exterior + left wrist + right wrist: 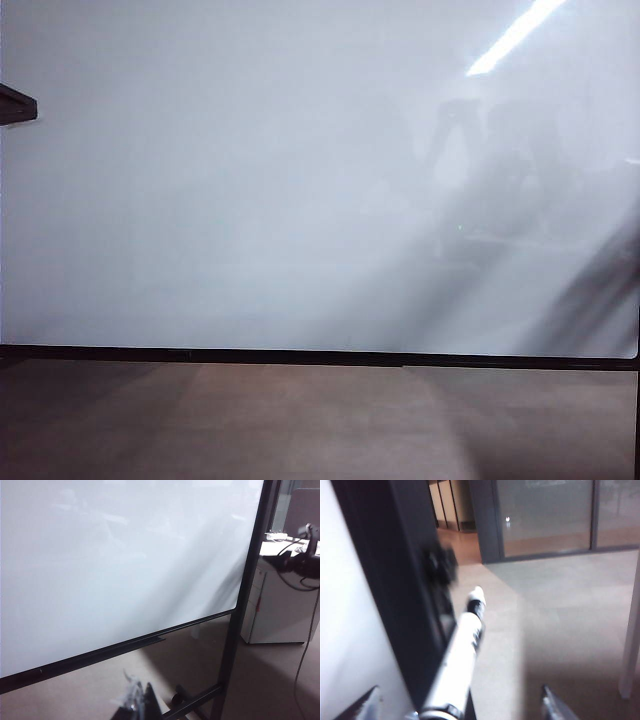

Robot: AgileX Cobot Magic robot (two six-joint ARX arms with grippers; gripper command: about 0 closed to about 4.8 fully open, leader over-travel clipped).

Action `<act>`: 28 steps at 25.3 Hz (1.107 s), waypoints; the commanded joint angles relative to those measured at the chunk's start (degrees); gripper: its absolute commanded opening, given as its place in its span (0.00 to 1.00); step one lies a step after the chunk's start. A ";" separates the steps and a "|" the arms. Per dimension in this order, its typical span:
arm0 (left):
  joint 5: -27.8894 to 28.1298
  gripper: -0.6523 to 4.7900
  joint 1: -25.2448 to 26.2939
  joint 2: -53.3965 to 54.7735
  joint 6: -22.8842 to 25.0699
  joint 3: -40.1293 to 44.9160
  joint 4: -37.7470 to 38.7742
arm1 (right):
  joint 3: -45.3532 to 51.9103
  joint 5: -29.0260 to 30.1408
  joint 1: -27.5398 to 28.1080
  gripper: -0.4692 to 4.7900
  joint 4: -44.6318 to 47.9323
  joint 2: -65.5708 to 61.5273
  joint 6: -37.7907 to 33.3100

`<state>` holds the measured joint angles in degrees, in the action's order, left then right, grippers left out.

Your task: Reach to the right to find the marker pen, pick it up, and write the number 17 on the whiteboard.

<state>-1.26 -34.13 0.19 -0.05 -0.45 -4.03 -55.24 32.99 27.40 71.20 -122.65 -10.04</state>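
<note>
**Exterior view.** The dark tip of the left gripper juts in at the left edge. The whiteboard [250,180] fills almost the whole frame. It is glossy white and bare of writing, with a black edge strip [300,356] along its lower side. Grey reflections lie across its right half, and a bright light streak [515,35] lies in its upper right corner. The brown-grey floor [300,430] lies below the strip. The right gripper does not show in this view.

**Left wrist view.** The whiteboard [120,565] stands ahead of the camera. Its black upright post [250,580] bounds it on the side towards a white cabinet [275,610], and the dark right gripper, with its cable, hangs in front of the desk and cabinet. A foot bar of the stand [195,700] runs low across the floor. Of the left gripper [134,700], only a dark tip with a pale scrap on it shows at the frame edge, well apart from the board. Its jaws are closed.

**Right wrist view.** The right gripper [461,706] is beside the edge of the board, close to the black frame post [395,580]. Its two fingertips [367,705] stand wide apart, so it is open. The marker pen [462,645] lies between the fingertips and points away from the camera along the post. It has a white barrel, a black band and a white tip. The pen is blurred, and neither fingertip appears to touch it. A blurred black fitting [440,567] sits on the post beyond the pen. Bare floor [560,620] and a glass partition [545,515] lie further off.
</note>
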 commanded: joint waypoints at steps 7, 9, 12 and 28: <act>-0.04 0.11 -0.02 0.04 -0.17 -0.02 -0.74 | -4.00 -1.88 -1.29 0.74 0.79 -1.14 -0.33; -0.04 0.11 -0.02 0.04 -0.20 -0.02 -0.74 | -4.00 -2.08 -1.40 0.68 0.74 -1.14 -0.15; -0.04 0.11 -0.02 0.04 -0.17 -0.02 -0.74 | -4.00 -2.03 -1.44 0.67 -0.66 -1.14 0.31; -0.04 0.11 -0.02 0.04 -0.17 -0.02 -0.74 | -4.00 -1.81 -1.55 0.09 -2.47 -1.14 1.07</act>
<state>-1.26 -34.13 0.16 -0.05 -0.45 -4.05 -59.00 31.18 25.82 67.94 -124.11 -8.97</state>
